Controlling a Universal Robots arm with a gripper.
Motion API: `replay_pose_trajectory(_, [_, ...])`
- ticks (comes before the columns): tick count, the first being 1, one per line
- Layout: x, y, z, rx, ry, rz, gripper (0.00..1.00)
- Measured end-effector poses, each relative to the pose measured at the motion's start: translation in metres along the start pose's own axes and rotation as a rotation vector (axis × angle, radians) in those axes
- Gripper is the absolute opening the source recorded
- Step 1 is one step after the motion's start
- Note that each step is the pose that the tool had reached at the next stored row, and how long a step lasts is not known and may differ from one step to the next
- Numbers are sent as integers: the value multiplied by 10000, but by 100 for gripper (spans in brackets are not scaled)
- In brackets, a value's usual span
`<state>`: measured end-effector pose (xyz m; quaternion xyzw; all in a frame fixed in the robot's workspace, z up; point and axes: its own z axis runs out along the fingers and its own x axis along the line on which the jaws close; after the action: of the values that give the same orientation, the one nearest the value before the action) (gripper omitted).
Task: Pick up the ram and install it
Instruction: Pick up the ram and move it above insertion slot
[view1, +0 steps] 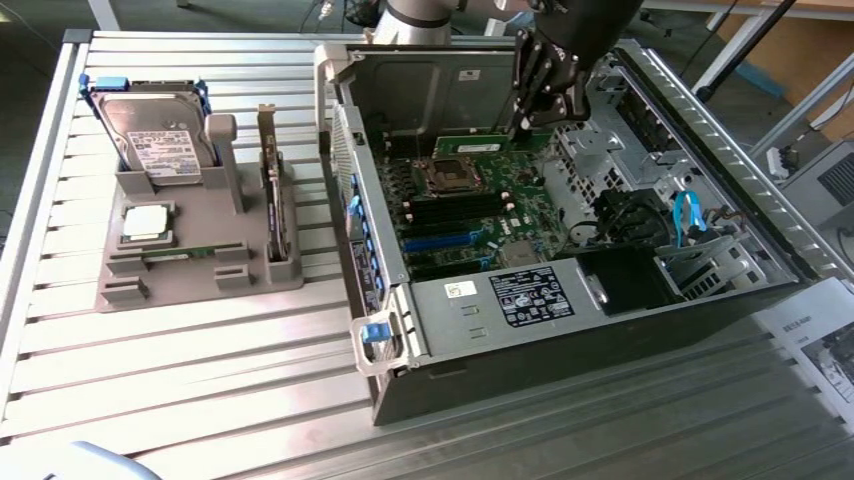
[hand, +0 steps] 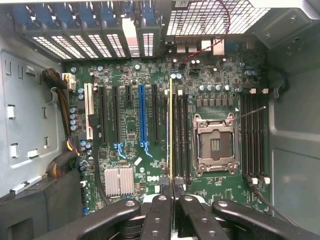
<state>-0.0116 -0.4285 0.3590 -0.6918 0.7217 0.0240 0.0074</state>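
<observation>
Hand (hand: 172, 189) grasps the ram (hand: 171, 125) edge-on over the motherboard (hand: 130, 165); slight misalignment with its slot (hand: 179, 140) could jam or half-seat it.

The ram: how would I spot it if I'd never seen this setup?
Find the open computer case with its green motherboard showing. Over the board hangs the black gripper, shut on the ram: a long, thin green stick held on edge. Unlike the black slots and the square socket nearby, it alone sits in the gripper.
</observation>
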Motion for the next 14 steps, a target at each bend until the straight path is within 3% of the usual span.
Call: replay_pose_trajectory(14, [-135,6,7,0,-1,0,12])
